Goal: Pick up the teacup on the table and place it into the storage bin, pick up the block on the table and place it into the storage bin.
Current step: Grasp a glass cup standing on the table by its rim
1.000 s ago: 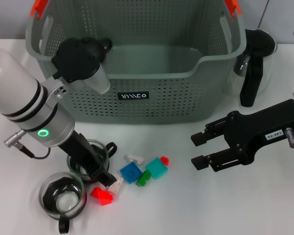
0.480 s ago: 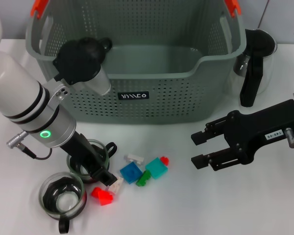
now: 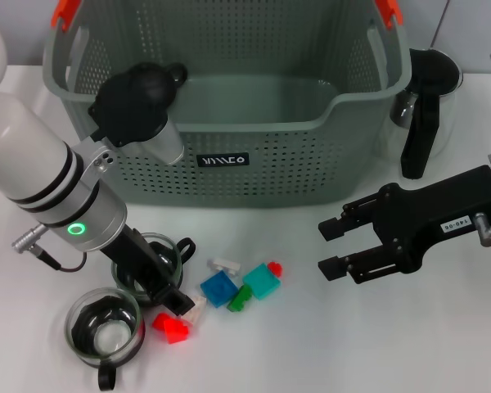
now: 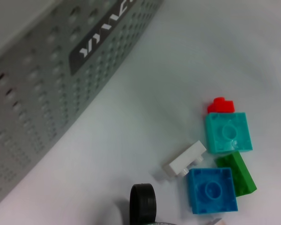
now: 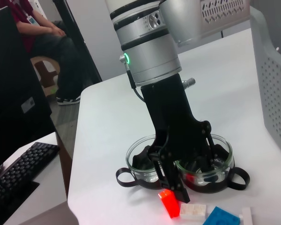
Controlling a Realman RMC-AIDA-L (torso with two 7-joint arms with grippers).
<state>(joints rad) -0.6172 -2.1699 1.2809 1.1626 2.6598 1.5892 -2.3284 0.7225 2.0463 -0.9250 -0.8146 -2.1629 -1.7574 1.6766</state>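
The left pincer point(image 3: 165, 291) reaches down at the teacup point(image 3: 151, 264) in front of the bin point(image 3: 229, 123), its spread fingers straddling the rim. Blocks point(image 3: 239, 286) lie beside it on the counter point(image 3: 311, 344). The right pincer point(image 3: 331, 247) hangs open farther off.

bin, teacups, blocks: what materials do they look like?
Bin: grey-green moulded plastic, matte, perforated walls. Teacups: clear glass or clear plastic, glossy, see-through walls with black handles; which one is unclear. Blocks: hard plastic, smooth and bright, studded like toy bricks. The left gripper reaches into one cup.
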